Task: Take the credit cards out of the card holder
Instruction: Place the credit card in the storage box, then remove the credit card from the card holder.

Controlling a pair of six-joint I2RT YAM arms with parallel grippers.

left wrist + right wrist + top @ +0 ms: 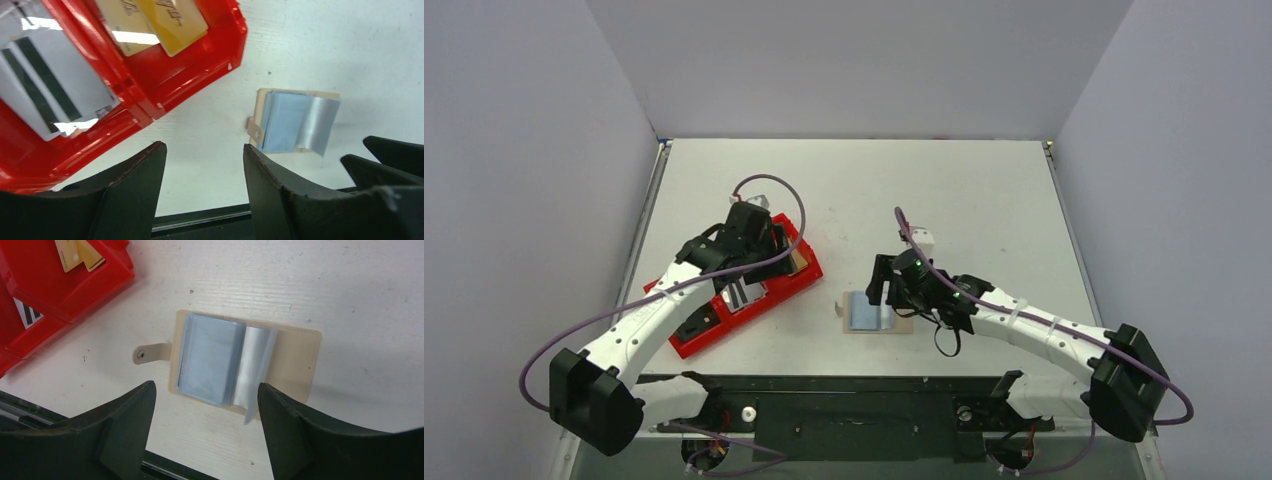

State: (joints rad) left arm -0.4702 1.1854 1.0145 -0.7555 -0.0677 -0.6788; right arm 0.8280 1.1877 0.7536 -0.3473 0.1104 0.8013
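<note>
The tan card holder (299,356) lies open on the white table, its small tab (149,354) pointing left. A stack of light blue plastic sleeves lies in its left half, beside a raised clear sleeve (255,367). My right gripper (206,385) hovers open well above the holder, nothing between its fingers. In the top view the holder (905,323) lies under the right gripper (881,290). My left gripper (204,146) is open and empty over the bare table beside the red tray (195,80). The left wrist view shows the holder (260,107) farther off.
The long red tray (692,338) lies slanted at the left. It holds yellow and cream cards (167,20) in one compartment and white cards with black stripes (47,92) in another. The table's dark front rail (854,385) runs along the near edge.
</note>
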